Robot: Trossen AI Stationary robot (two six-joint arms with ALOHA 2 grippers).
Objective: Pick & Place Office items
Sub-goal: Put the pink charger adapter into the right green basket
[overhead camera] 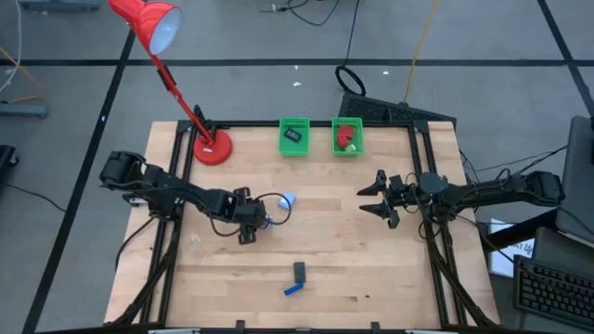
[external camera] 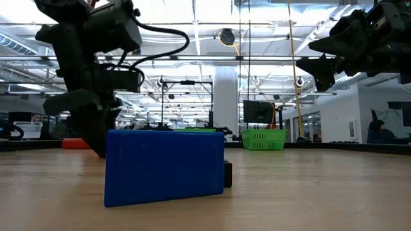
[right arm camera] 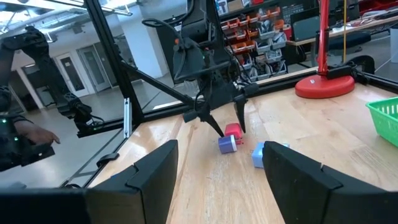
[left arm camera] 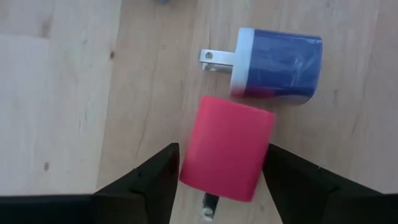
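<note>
My left gripper [overhead camera: 260,223] [left arm camera: 222,149] points down at the table's left middle, part open around a red block [left arm camera: 227,148] [right arm camera: 234,130]. A dark blue plug block [left arm camera: 277,62] [right arm camera: 227,144] with two silver prongs lies flat right beside it. A pale blue cube [overhead camera: 288,199] [right arm camera: 261,154] sits a little farther right. A black oblong [overhead camera: 300,271] and a blue oblong [overhead camera: 292,289] [external camera: 164,167] lie near the table's near edge. My right gripper [overhead camera: 369,199] [right arm camera: 221,149] hangs open above the right middle, touching nothing. My left gripper has its two open fingers on either side of the red block, coming from above and pointing down. A small metal prong [left arm camera: 208,205] sticks out of the block's end nearest the wrist. In the right wrist view the block sits at table level.
Two green mesh baskets [overhead camera: 294,136] [overhead camera: 348,136] stand at the far edge, one with a black piece, one with a red piece. A red desk lamp's base [overhead camera: 212,148] stands at the far left. Bare wood lies between the arms and near the right edge.
</note>
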